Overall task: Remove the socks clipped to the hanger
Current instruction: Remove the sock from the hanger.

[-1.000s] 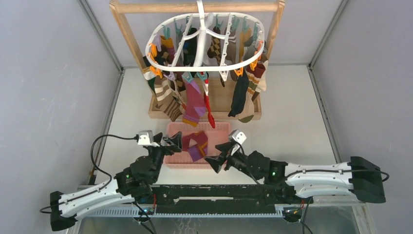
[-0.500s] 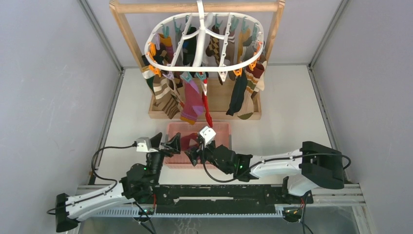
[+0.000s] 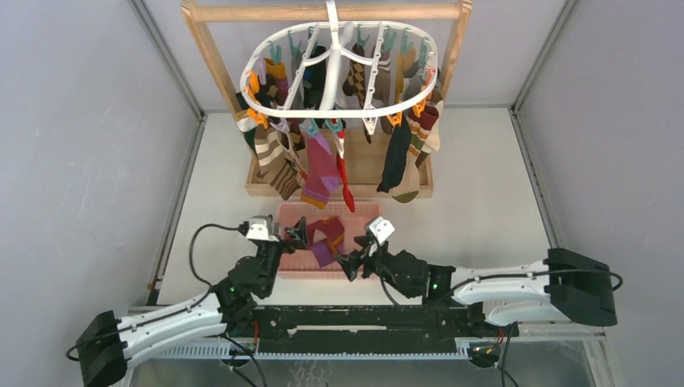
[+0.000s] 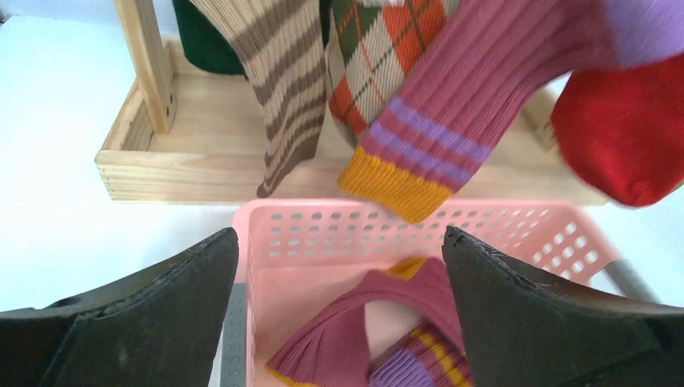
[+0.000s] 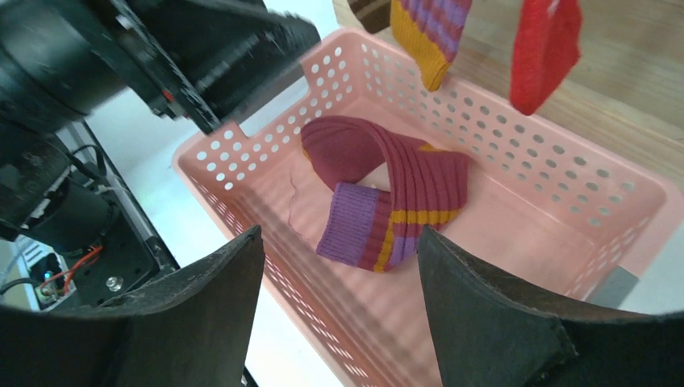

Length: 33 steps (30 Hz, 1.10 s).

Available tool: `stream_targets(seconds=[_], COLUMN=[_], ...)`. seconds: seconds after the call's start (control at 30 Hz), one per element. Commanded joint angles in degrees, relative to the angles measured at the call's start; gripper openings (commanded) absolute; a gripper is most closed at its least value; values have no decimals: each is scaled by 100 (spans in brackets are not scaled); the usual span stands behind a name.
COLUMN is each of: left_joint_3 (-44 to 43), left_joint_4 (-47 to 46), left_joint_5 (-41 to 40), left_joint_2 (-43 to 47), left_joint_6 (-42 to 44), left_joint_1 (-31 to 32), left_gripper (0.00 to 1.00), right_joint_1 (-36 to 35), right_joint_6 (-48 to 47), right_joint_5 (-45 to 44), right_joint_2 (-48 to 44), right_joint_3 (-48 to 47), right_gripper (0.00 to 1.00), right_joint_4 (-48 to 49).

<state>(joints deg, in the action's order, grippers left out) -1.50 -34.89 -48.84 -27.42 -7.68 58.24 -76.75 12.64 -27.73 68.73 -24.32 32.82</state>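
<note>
The white oval hanger point(image 3: 332, 40) hangs from the wooden stand with several socks clipped round it. Among them are a maroon and purple one point(image 3: 321, 169), a red one point(image 3: 347, 192), a black one point(image 3: 395, 161) and a brown-striped one point(image 3: 274, 165). One maroon sock point(image 3: 327, 239) lies loose in the pink basket point(image 3: 367, 211). My left gripper point(image 3: 292, 235) is open over the basket's left end, with the loose sock point(image 4: 379, 322) below its jaws and the hanging socks point(image 4: 468, 97) above. My right gripper point(image 3: 351, 266) is open and empty at the basket's near edge, facing that sock point(image 5: 387, 185).
The wooden stand's tray base point(image 4: 210, 161) sits just behind the basket point(image 4: 323, 234). The left arm's black wrist point(image 5: 202, 48) is close to the right gripper point(image 5: 339, 232) across the basket. Grey walls enclose the white table on three sides.
The right arm reached left over the basket, then drew back to its near right edge. The left gripper edged right over the basket. Both stayed open.
</note>
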Motion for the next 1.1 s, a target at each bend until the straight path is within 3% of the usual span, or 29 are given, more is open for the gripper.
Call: stream_targets(seconds=[0.0, 0.13, 0.6, 0.77, 1.07], left_joint_3=[-742, -908, -1058, -1181, -1586], left_joint_4=[348, 177, -1337, -1477, -1573], left_joint_5=[22, 280, 2400, 2859, 4401], left_joint_2=[-764, -1189, -2411, -2697, -3391], left_joint_6=[-86, -38, 324, 344, 314], left_joint_1=[-57, -210, -1354, -1835, -2492], left_gripper=[100, 100, 100, 100, 100], right_joint_1=[-58, -55, -47, -42, 51], right_joint_6=[194, 219, 236, 231, 195], right_joint_5=[-127, -128, -92, -101, -51], right_joint_2=[-674, -1068, -1645, -1669, -1770], right_joint_3=[274, 551, 804, 827, 839], right_gripper=[77, 77, 77, 77, 77], right_joint_4=[88, 51, -89, -114, -163])
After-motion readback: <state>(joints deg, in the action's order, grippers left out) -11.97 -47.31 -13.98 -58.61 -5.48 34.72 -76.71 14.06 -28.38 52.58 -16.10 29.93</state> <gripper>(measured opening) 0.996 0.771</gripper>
